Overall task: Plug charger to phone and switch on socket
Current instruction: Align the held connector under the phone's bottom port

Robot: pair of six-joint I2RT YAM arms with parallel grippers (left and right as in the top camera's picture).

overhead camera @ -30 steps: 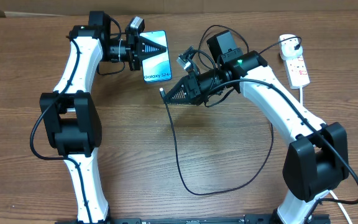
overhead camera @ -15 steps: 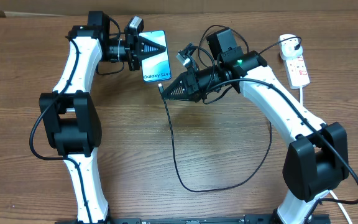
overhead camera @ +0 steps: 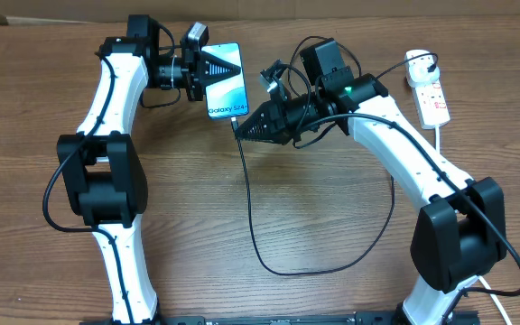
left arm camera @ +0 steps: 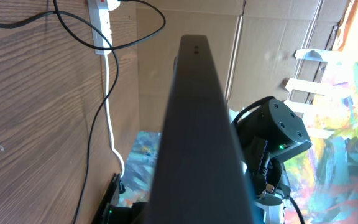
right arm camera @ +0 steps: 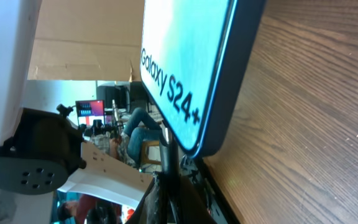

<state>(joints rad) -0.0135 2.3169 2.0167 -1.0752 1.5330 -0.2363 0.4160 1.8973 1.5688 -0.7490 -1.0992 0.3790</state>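
Black charger [overhead camera: 247, 203] cable loops on table [overhead camera: 197, 235], tip pinched in closed right pincer [overhead camera: 240, 131] just at phone [overhead camera: 228, 95] bottom edge. Left pincer [overhead camera: 238, 67] clamped on phone; socket [overhead camera: 432, 99] far right, white adapter [overhead camera: 420, 63] plugged in

The table [overhead camera: 197, 226] is matt brown wood grain. The phone [overhead camera: 229, 94] has a glossy screen, the socket [overhead camera: 433, 99] is white plastic, and the charger cable [overhead camera: 246, 181] is matt black.
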